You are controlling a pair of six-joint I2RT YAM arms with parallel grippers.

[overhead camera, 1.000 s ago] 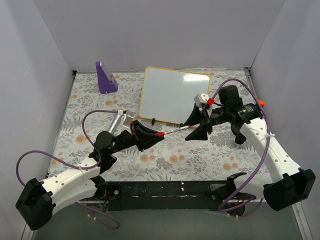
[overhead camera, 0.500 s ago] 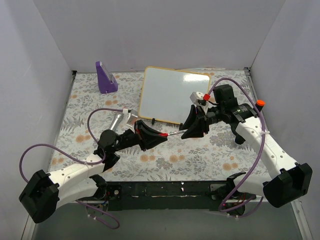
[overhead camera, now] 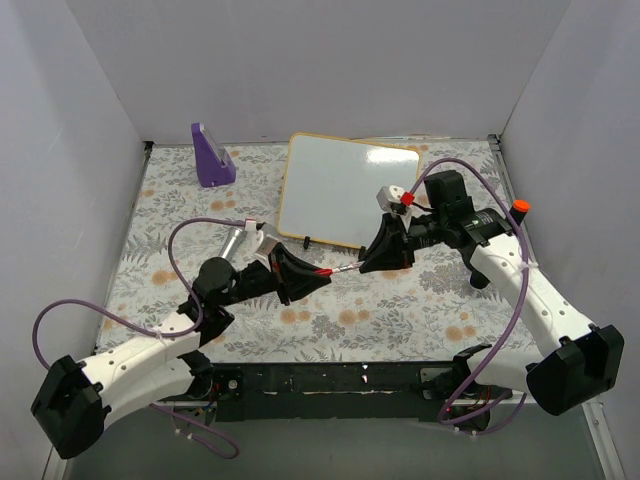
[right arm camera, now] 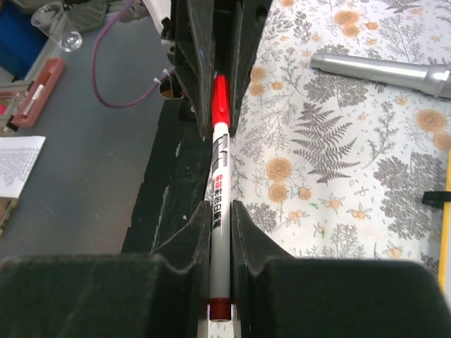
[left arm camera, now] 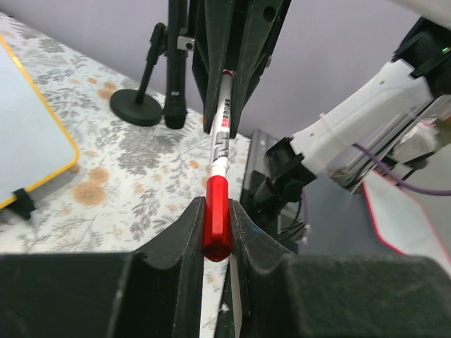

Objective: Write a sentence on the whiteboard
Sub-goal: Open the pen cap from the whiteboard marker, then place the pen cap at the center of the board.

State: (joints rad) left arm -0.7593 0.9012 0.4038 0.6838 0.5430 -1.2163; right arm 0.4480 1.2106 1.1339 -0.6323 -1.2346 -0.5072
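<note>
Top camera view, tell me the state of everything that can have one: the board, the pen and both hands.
Small white glossy whiteboard with yellow-orange frame: blank, no writing visible.
Red-capped white marker pen: cap on, held between both hands.
Left hand: shut on the pen's red cap.
Right hand: shut on the pen's white barrel.

Top camera looks down from behind; wrist cameras face each other along one marker (left arm camera: 220,162).
</note>
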